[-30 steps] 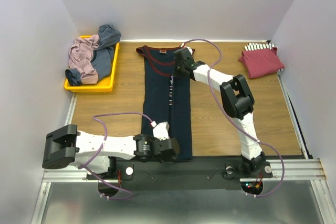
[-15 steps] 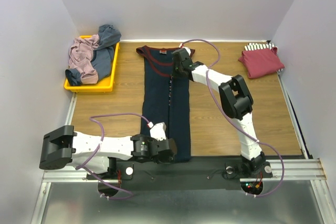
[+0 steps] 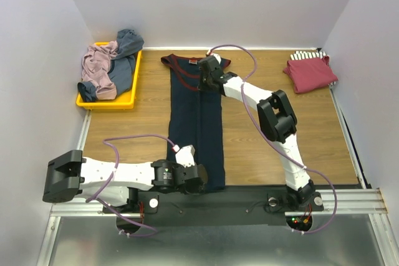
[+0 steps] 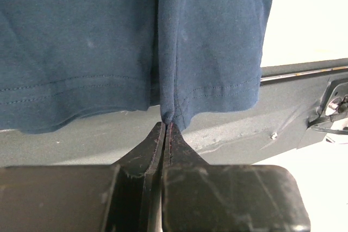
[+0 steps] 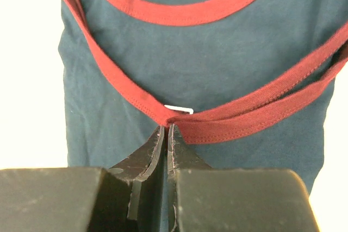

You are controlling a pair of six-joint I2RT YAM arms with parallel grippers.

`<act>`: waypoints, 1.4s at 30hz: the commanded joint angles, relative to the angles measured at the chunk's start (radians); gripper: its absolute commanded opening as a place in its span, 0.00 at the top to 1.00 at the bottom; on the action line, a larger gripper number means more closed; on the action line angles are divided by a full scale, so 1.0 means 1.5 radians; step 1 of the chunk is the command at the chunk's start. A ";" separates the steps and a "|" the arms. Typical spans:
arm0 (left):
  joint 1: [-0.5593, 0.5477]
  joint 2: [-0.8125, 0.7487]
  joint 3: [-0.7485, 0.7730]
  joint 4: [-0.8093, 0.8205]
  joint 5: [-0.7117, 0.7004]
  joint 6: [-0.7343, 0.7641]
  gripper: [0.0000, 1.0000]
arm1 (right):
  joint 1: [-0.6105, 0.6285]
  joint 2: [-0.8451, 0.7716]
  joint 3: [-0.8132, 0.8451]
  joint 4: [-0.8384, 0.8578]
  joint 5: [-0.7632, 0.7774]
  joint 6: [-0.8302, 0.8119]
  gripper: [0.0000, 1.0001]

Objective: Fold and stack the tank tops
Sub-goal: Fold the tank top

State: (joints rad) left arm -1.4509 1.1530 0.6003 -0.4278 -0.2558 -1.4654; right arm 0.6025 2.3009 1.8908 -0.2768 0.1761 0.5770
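Yellow tray [image 3: 126, 101] holding mauve top [image 3: 96, 66] and grey-blue top [image 3: 129, 43], left gripper [image 4: 165, 125] and right gripper [image 5: 165, 129] clenched on navy jersey [image 3: 196, 123]

Plain white walls [image 3: 218, 4], wooden tabletop [image 3: 143, 129], aluminium rails [image 3: 349, 200], possibly grey metal floor [image 3: 249, 247] below.

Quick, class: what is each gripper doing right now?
Left gripper: shut on the navy jersey's hem.
Right gripper: shut on the same jersey's maroon trim.

Top view evenly lit, soft shadows; wrist views sharp, backgrounds blown out.
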 commanded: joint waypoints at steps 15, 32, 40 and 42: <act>0.000 -0.155 0.056 -0.158 -0.150 -0.063 0.54 | 0.004 -0.008 0.054 0.025 -0.048 -0.009 0.24; 0.480 -0.195 0.002 -0.080 0.021 0.294 0.53 | 0.015 -0.455 -0.494 0.032 -0.064 0.022 0.16; 0.574 -0.084 0.012 -0.115 0.093 0.367 0.53 | 0.035 -0.633 -0.749 0.032 -0.198 0.087 0.18; 0.604 -0.083 0.022 -0.151 0.103 0.385 0.52 | 0.039 -0.673 -0.802 0.031 -0.238 0.102 0.18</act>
State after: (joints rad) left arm -0.6071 1.0473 0.6041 -0.5678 -0.1444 -0.9775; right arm 0.6434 1.3899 0.7639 -0.2550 -0.0460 0.6746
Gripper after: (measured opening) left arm 0.473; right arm 0.822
